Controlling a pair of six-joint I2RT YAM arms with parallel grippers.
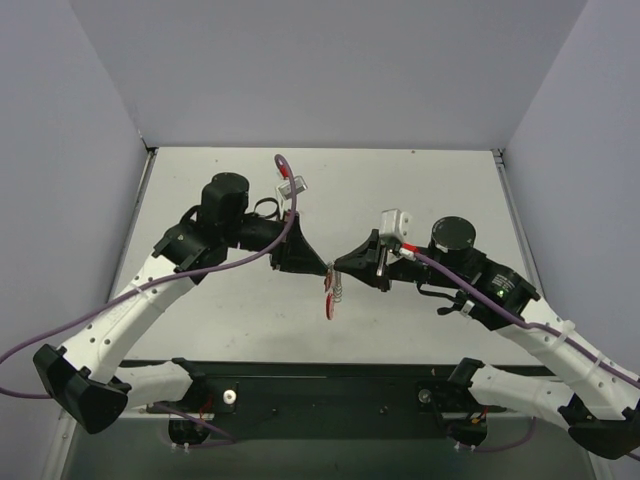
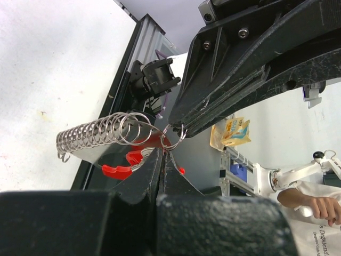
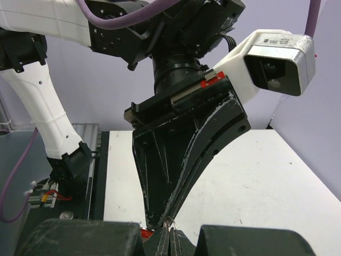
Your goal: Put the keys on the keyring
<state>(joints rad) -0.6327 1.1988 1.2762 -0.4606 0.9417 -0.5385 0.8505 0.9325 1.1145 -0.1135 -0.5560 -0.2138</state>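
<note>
Left tool and right tool meet tip to tip above mid-tabletop. Both are pinched together, the left on a thin wire ring and the right on a thin wire loop at the coil band's end. Keyring dangles at 6 o'clock from the tips; I cannot make out the key, so threading looks under way, not finished.
</note>
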